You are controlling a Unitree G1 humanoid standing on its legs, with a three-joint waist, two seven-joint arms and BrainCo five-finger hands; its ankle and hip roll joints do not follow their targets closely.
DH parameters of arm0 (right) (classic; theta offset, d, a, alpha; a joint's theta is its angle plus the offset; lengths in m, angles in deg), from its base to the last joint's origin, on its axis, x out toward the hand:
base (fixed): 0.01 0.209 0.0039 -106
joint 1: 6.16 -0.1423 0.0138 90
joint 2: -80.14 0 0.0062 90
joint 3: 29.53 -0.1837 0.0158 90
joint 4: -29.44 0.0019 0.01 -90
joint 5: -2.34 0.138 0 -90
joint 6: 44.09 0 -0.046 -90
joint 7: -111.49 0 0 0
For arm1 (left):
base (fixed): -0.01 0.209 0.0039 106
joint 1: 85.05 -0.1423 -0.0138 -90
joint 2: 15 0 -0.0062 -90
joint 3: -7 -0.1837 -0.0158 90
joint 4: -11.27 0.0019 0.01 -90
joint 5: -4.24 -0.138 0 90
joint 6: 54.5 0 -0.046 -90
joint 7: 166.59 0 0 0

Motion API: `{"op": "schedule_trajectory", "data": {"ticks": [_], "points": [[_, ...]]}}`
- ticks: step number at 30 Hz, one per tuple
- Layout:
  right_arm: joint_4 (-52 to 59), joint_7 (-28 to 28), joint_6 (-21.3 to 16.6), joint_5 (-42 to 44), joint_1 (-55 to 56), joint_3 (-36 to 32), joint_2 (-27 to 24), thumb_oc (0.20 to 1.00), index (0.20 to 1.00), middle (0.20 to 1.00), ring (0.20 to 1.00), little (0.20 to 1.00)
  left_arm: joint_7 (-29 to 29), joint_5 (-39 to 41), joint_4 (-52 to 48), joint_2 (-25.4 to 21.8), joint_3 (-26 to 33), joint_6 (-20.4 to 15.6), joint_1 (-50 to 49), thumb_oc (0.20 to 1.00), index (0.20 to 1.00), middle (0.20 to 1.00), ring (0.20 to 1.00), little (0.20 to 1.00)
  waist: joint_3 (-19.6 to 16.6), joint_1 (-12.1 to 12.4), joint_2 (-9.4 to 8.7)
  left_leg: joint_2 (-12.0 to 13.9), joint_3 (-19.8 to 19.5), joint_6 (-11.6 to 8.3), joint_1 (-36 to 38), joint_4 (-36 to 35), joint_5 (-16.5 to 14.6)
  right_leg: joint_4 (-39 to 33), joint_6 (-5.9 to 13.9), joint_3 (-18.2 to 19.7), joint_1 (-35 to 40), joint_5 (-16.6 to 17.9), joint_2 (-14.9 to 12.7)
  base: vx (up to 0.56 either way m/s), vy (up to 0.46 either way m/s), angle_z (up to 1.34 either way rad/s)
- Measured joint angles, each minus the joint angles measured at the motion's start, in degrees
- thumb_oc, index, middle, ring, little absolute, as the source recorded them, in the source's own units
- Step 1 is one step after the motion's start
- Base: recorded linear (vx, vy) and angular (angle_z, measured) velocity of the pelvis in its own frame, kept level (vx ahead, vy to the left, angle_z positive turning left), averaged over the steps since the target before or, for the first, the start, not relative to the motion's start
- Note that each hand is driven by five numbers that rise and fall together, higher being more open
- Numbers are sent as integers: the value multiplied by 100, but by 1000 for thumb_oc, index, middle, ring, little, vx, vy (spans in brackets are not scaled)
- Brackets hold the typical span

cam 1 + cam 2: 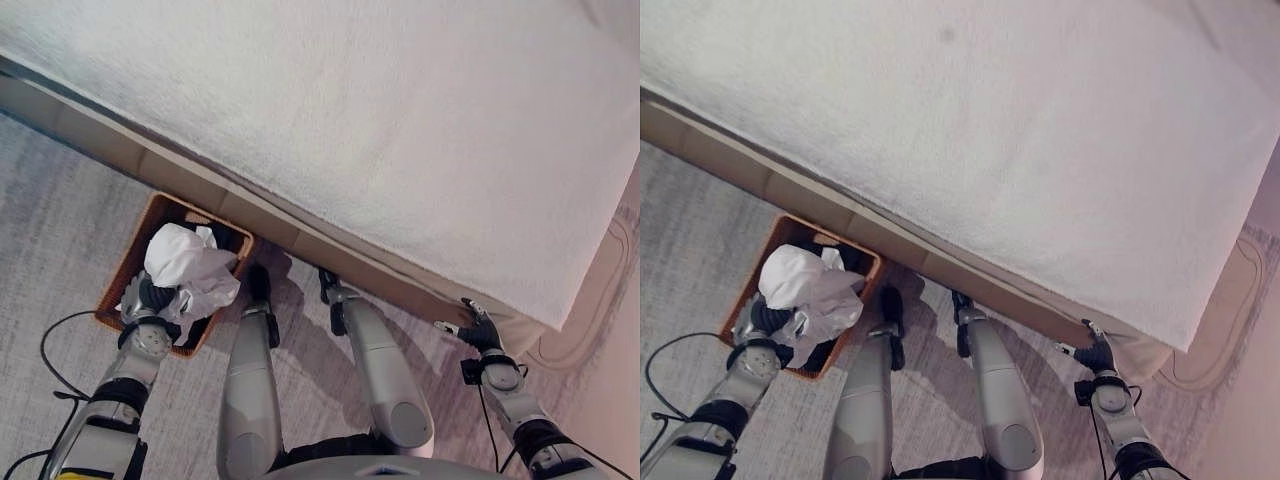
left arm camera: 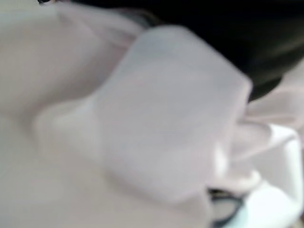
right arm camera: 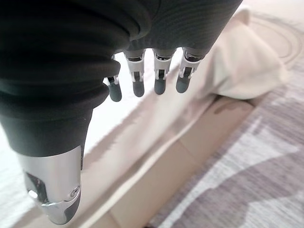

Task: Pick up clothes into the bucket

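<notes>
White cloth bunched over the basket at left hand, grip unclear; right hand fingers relaxed

Head pair: looks steeply down at bed, carpet and basket, the two views nearly alike. Left wrist camera: pressed right up against white cloth. Right wrist camera: looks along right hand toward the bed's edge and carpet, also seen from the head.
</notes>
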Motion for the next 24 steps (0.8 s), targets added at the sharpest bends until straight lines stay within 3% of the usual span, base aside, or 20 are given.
{"op": "schedule_trajectory", "data": {"ticks": [7, 8, 15, 21, 24], "points": [[58, -126, -2, 130, -82, 120, -8, 1000, 1000, 1000, 1000, 1000, 143, 138, -5, -87, 24, 30, 262, 222, 222, 222, 222, 222, -7, -30, -10, -1, 71, 49, -509, 214, -60, 105, 56, 70, -495, 13, -17, 2, 34, -4], [63, -132, -2, 163, -121, 122, -10, 1000, 1000, 1000, 1000, 1000, 152, 233, 17, -89, 38, 36, 289, 1000, 1000, 1000, 1000, 1000, -10, -59, -15, 5, 91, 77, -563, 232, -78, 106, 46, 86, -549, 7, -17, 9, 28, -7], [64, -130, 13, 226, -325, 188, -18, 1000, 1000, 1000, 1000, 1000, 105, 262, 497, -115, 89, 517, 500, 1000, 1000, 1000, 1000, 1000, -18, -182, -28, 46, 229, 94, -680, 241, -88, -15, 110, 231, -680, 113, 34, 6, 28, -11], [57, -119, 29, 228, -326, 193, -15, 1000, 1000, 1000, 1000, 1000, 101, 337, 543, -93, 289, 548, 498, 1000, 1000, 1000, 1000, 1000, -18, -251, -28, 43, 265, 96, -603, 227, -89, -39, 63, 260, -600, 182, 36, 1, 3, -1], [39, -108, 108, 227, -323, 234, 9, 1000, 1000, 1000, 1000, 1000, 102, 468, 506, 55, 381, 538, 408, 1000, 1000, 1000, 1000, 1000, -17, -220, -26, 25, 295, 96, -183, 64, -88, -153, 49, 278, -213, 203, 21, 0, 0, 0]]}}
